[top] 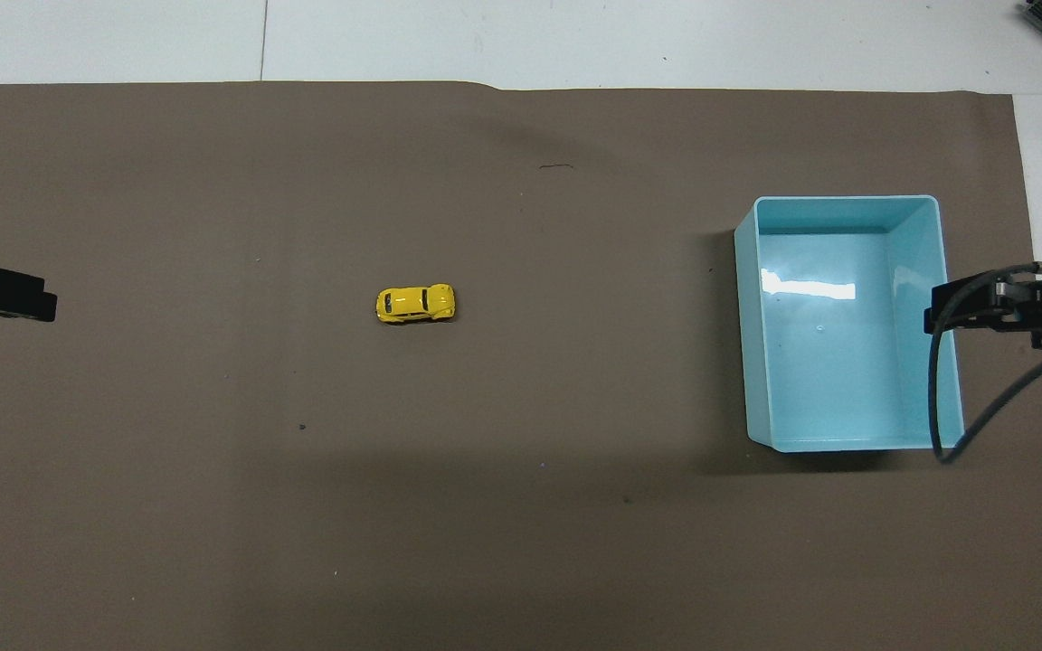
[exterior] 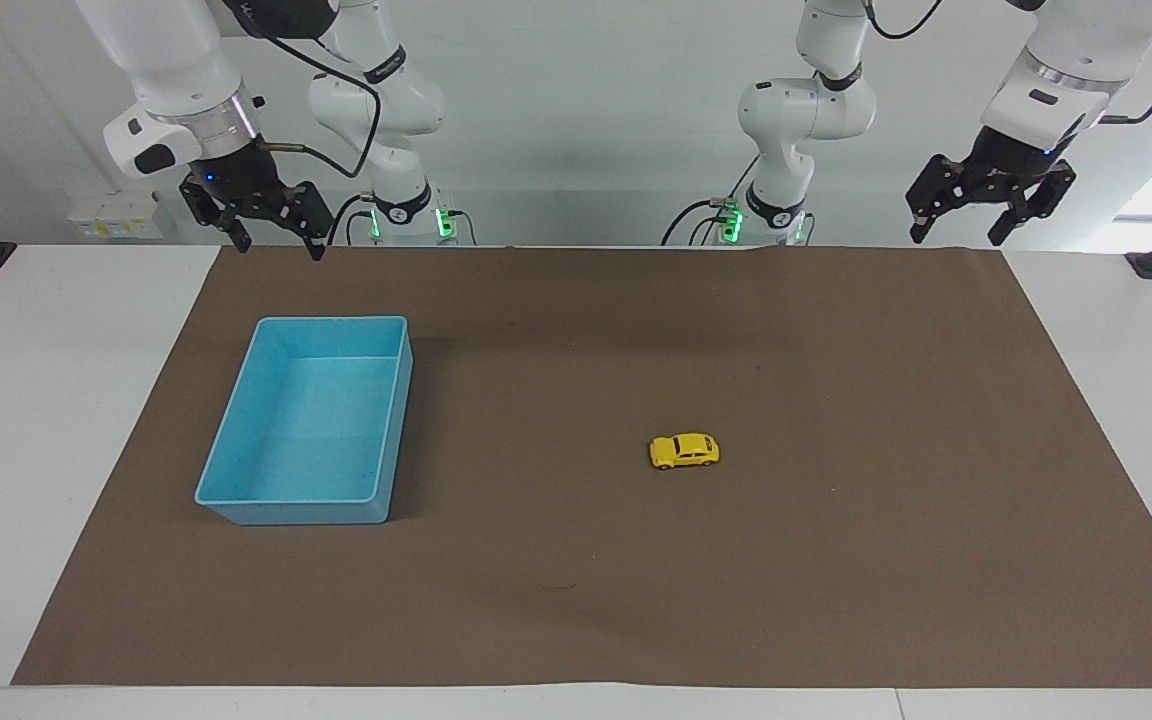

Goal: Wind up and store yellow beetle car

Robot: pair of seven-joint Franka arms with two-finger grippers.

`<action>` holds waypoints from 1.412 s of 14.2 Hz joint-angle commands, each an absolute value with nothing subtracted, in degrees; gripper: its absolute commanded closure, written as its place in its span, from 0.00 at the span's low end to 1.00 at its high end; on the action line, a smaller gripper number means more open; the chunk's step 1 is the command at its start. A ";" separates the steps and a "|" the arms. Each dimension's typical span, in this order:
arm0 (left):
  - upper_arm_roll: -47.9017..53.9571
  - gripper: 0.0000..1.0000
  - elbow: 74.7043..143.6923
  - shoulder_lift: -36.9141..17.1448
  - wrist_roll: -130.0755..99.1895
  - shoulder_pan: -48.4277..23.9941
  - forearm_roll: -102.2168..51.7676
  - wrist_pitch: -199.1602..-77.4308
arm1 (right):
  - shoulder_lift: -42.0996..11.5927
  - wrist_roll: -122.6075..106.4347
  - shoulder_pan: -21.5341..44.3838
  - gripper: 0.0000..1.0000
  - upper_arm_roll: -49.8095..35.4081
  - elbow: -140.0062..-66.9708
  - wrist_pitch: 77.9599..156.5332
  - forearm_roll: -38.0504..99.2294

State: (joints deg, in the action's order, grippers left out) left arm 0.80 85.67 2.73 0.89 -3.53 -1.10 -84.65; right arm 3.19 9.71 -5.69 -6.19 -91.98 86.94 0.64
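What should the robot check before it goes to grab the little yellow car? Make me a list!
1. The yellow beetle car stands on its wheels on the brown mat, nothing touching it: ok.
2. The blue tray is empty and ready for the car: ok.
3. The left gripper is open, raised at its own end of the table, holding nothing: ok.
4. The right gripper is open, waiting raised near the tray, holding nothing: ok.
5. Nothing lies on the mat between the car and the tray: ok.
6. The car is already wound up: cannot tell.
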 commanded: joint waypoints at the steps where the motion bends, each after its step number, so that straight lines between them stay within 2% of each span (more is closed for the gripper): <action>1: 1.05 0.00 87.10 4.22 0.88 -2.81 -1.93 -84.29 | 3.52 8.53 -6.33 0.00 -6.33 -92.20 87.63 1.23; 20: 0.88 0.00 86.66 4.04 0.62 -2.73 -1.76 -84.02 | 3.52 8.53 -6.33 0.00 -6.33 -92.20 87.63 1.23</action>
State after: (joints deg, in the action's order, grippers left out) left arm 1.10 85.74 2.90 0.88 -3.52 -1.17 -84.62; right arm 3.19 9.71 -5.69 -6.19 -91.98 86.94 0.64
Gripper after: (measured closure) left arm 0.000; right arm 0.000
